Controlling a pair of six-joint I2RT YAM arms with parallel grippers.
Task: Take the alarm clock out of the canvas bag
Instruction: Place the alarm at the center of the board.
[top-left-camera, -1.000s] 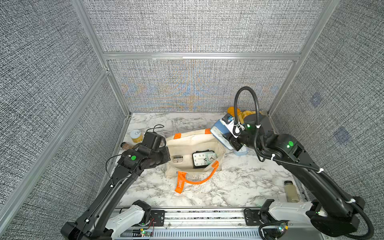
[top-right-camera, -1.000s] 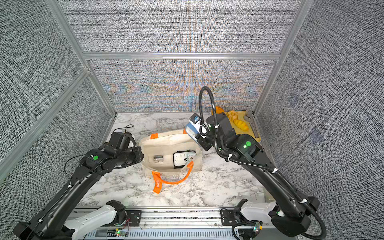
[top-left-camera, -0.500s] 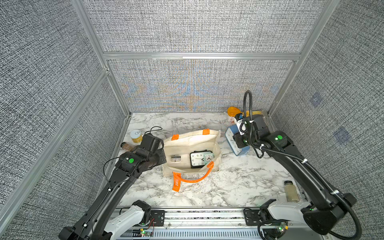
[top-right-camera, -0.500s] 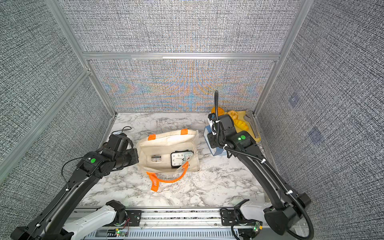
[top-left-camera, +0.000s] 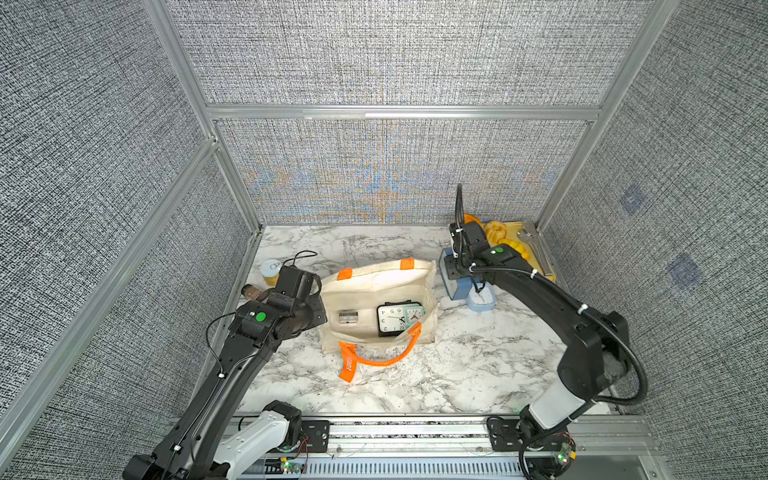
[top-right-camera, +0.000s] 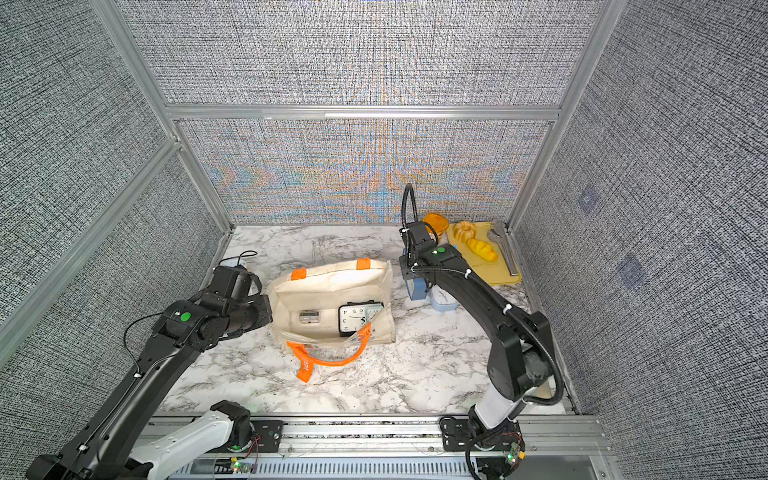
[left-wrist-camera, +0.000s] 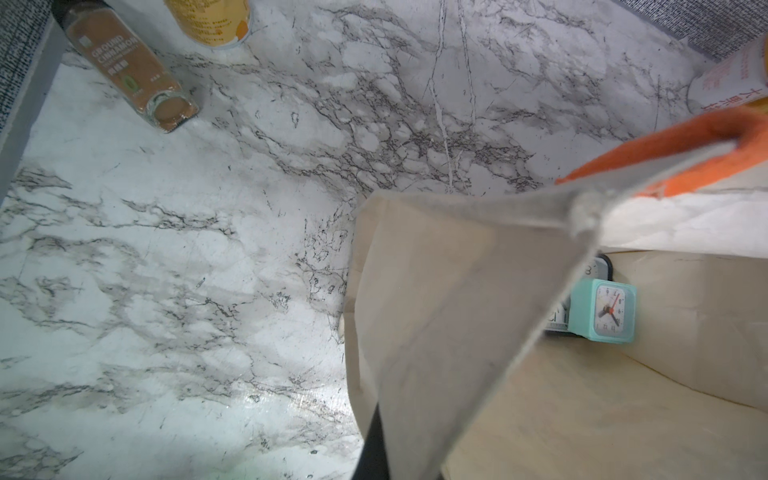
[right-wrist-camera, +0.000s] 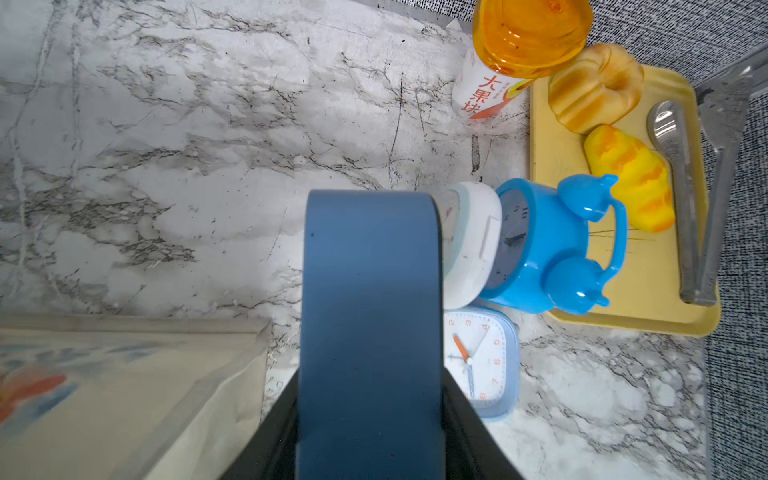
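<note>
Canvas bag: two dial clocks; outside: three clocks, one navy clock

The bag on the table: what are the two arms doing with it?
The left gripper is shut on the side edge of the bag, holding its mouth open. The right gripper holds a dark blue clock outside the bag, low beside a light blue clock near the yellow tray. A black clock, a mint clock and a small grey one lie inside the bag.
</note>
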